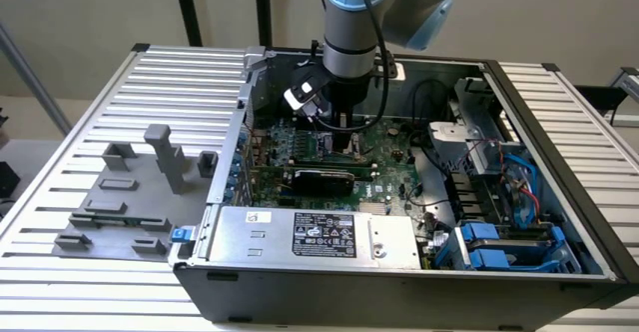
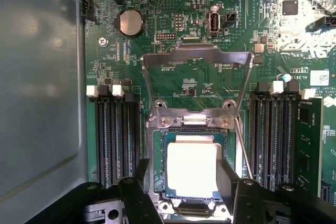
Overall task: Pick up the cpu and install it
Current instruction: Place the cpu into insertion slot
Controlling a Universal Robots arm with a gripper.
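**Exterior view.** A robot arm (image 1: 349, 33) reaches down into an open computer case (image 1: 399, 302) that sits on a slatted table (image 1: 90, 294). Its gripper (image 1: 340, 126) hangs low over the motherboard (image 1: 394, 171). Grey fixture blocks (image 1: 130, 197) stand outside the case, on the exterior view's left. From this side the wrist and gripper body mask the socket area.

**Wrist view.** The cpu (image 2: 192, 170) lies flat inside the socket frame (image 2: 156, 156), between two banks of memory slots (image 2: 118, 140). The fingers (image 2: 143, 179) stand wide apart, one on either side of the chip, and read as open. Bare frame shows between one finger and the chip; contact on the other side cannot be judged. The load plate (image 2: 197, 53) is raised.

**Progress, as a judgement.** Pick-up and placement look done, but the plate is not yet closed over the chip. Full seating is hard to confirm, since the chip is seen only from above
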